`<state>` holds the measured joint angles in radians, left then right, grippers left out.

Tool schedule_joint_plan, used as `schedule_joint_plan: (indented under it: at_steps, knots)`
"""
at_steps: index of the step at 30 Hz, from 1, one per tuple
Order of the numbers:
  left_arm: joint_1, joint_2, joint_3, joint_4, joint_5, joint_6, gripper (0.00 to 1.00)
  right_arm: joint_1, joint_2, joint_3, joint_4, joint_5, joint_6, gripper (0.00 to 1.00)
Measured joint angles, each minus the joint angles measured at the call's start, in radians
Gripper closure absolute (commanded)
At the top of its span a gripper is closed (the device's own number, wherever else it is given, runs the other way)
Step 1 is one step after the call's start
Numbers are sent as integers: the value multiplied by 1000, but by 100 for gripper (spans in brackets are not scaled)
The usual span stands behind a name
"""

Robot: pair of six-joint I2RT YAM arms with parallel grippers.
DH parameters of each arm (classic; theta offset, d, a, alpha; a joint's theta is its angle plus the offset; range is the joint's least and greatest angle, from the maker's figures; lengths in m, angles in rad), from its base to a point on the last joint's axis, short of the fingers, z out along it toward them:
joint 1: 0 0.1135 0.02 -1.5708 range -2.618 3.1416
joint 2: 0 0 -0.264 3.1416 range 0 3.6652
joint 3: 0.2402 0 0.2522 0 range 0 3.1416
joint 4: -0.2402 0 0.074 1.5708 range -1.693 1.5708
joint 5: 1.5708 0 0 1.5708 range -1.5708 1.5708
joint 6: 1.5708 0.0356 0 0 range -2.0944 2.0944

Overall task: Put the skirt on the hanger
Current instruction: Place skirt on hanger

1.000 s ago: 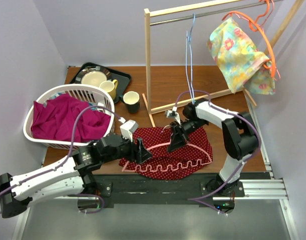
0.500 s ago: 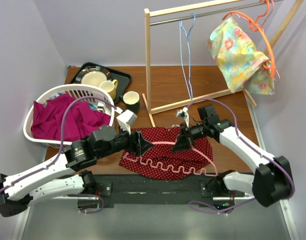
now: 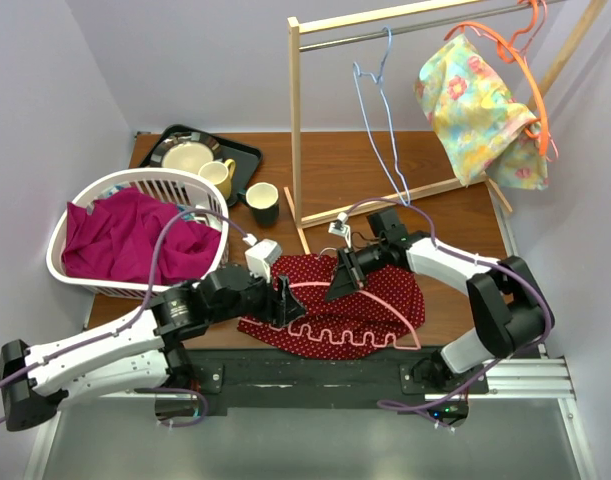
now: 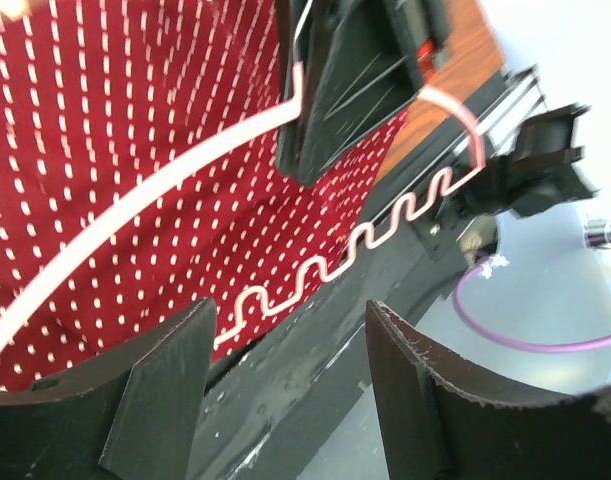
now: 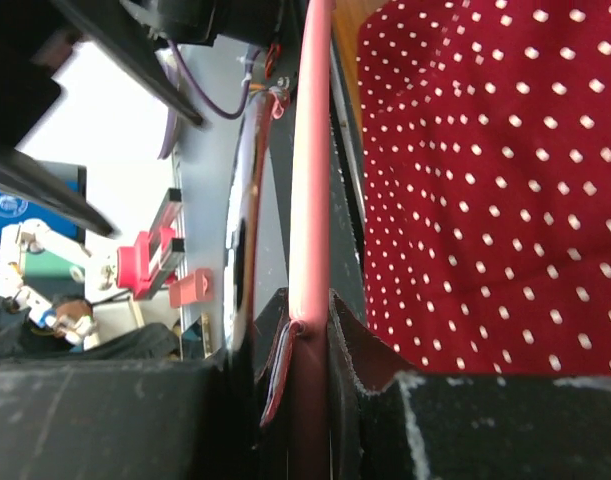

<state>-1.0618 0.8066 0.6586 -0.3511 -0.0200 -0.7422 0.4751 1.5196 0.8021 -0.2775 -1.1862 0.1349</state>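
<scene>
The skirt point(image 3: 370, 310), red with white dots, lies flat at the table's near edge. A pink hanger point(image 3: 315, 288) with a wavy lower bar is held above it. My right gripper point(image 3: 337, 285) is shut on the hanger's upper bar; the right wrist view shows the pink hanger point(image 5: 311, 150) pinched between the fingers of the right gripper point(image 5: 310, 320), with the skirt point(image 5: 485, 180) alongside. My left gripper point(image 3: 285, 300) stands open at the skirt's left edge, holding nothing. From the left wrist, the open left gripper point(image 4: 290, 330) hangs over the dark table edge, with skirt point(image 4: 105, 120) and hanger point(image 4: 165, 190) beyond.
A white laundry basket point(image 3: 135, 178) with magenta cloth sits at the left. Behind it are a black tray point(image 3: 247, 152), a yellow mug point(image 3: 220, 175) and a black mug point(image 3: 262, 203). A wooden rack point(image 3: 295, 120) carries a blue hanger point(image 3: 380, 120) and a floral garment point(image 3: 475, 105).
My right gripper has kept the pink hanger over the skirt. The left gripper has stayed in place, still open. The blue hanger swings on the rail.
</scene>
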Motion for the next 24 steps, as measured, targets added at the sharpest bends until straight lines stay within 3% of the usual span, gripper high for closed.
schedule_joint_plan:
  at_steps: [8,24]
  knots:
    - [-8,159,-28,-26,-83,-113,37,34,105,19,31,26,16,100]
    - [-7,411,-48,-54,-278,-209,37,44,138,21,32,44,10,100]
